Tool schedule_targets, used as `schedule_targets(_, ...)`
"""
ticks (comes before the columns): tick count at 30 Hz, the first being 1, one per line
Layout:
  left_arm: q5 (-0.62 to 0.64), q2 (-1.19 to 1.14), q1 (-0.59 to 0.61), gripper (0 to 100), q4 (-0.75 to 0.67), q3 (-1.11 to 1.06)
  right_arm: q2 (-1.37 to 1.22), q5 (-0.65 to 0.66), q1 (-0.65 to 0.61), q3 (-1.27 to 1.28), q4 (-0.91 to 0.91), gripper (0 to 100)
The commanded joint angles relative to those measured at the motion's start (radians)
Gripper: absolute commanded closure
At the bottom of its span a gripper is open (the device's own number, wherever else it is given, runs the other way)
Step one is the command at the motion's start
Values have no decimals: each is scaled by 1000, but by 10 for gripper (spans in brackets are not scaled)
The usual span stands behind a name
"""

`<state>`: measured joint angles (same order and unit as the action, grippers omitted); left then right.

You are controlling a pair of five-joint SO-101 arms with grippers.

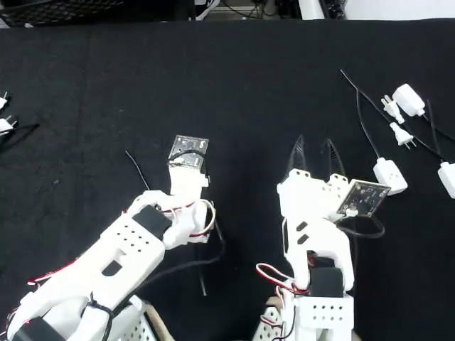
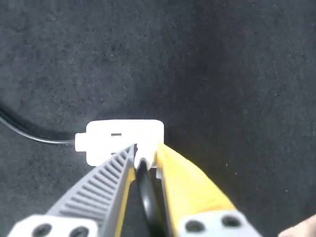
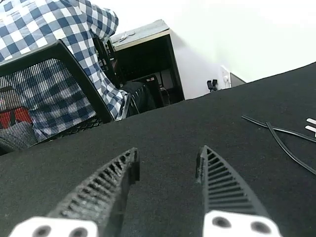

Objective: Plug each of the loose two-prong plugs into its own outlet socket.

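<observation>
In the left wrist view my left gripper (image 2: 144, 150) is shut on a white two-prong plug (image 2: 143, 161) with a black cord (image 2: 148, 197). The plug's front end meets a white outlet socket (image 2: 123, 138) lying flat on the black cloth, and its prongs are hidden. From above, the left gripper (image 1: 188, 165) points down at the table's middle left. My right gripper (image 1: 313, 153) hovers open and holds nothing, as its own view (image 3: 168, 160) shows. Right of it lie a white socket (image 1: 389, 175), a loose plug (image 1: 403, 135) and a second plug (image 1: 389, 107).
A white adapter (image 1: 409, 99) and another socket (image 1: 448, 178) sit at the far right, with thin black cords (image 1: 366, 121) running between them. More white plugs (image 1: 4, 114) lie at the left edge. Black cloth (image 1: 234, 85) covers the table.
</observation>
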<state>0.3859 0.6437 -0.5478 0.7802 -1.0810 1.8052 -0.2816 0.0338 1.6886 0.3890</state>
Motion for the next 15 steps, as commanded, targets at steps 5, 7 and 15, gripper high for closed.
schedule_targets(5,-46,-175,24,970,83,136,45,-3,-9,-2,8,798)
schedule_targets(7,-46,-261,24,970,124,206,45,-3,-9,-2,8,798)
schedule_targets(15,-44,-459,10,969,199,380,45,-3,-9,-2,8,798)
